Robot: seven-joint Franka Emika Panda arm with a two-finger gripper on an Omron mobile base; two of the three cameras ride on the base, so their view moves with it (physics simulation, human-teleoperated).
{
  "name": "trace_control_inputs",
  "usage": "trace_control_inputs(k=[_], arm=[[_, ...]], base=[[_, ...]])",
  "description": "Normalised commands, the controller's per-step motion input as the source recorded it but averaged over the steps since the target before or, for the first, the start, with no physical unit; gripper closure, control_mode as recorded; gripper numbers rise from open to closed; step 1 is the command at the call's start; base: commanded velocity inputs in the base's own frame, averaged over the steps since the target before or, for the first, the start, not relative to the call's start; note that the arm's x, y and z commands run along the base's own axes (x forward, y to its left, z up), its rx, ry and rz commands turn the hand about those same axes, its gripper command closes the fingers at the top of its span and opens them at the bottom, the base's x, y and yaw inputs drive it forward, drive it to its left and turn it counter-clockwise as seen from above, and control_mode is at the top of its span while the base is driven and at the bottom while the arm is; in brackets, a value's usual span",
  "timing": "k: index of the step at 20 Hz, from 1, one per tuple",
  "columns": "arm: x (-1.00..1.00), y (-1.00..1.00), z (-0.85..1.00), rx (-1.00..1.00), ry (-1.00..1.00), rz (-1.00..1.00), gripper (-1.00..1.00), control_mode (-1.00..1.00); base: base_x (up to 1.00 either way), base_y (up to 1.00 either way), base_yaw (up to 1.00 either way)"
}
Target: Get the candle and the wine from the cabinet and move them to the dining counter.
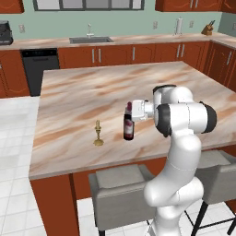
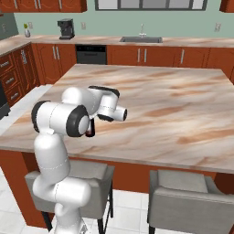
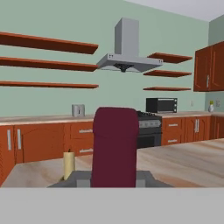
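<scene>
Kitchen island at the placing stage. The gripper (image 1: 132,110) reaches sideways from the arm and grips the wine bottle (image 1: 128,125) by its maroon neck, jaws narrowed on the capsule; a hold this high keeps the bottle upright and the fingers off the counter. The bottle's base appears to rest on the marbled island top (image 1: 92,87), though contact cannot be confirmed. The candle (image 1: 97,133) stands upright on the same top, near the bottle at its nine o'clock but apart from it, so both task objects are judged delivered once the neck is let go. From the hand, the open wall shelves (image 3: 48,63) lie across the room at eleven o'clock, beside a range hood (image 3: 127,57). Grey stools (image 1: 122,193) sit beneath the near edge. The candle is the only nearby obstacle; a withdrawal toward three o'clock avoids it.
</scene>
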Motion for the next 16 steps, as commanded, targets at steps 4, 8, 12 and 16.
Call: trace_control_inputs(k=[4, 8, 12, 16], arm=[[0.00, 0.00, 0.00, 0.00, 0.00, 0.00, -1.00, -1.00], [0.00, 0.00, 0.00, 0.00, 0.00, 0.00, -1.00, -1.00], [0.00, 0.00, 0.00, 0.00, 0.00, 0.00, -1.00, -1.00], [0.00, 0.00, 0.00, 0.00, 0.00, 0.00, -1.00, -1.00]], base=[[0.00, 0.00, 0.00], [0.00, 0.00, 0.00], [0.00, 0.00, 0.00], [0.00, 0.00, 0.00]])
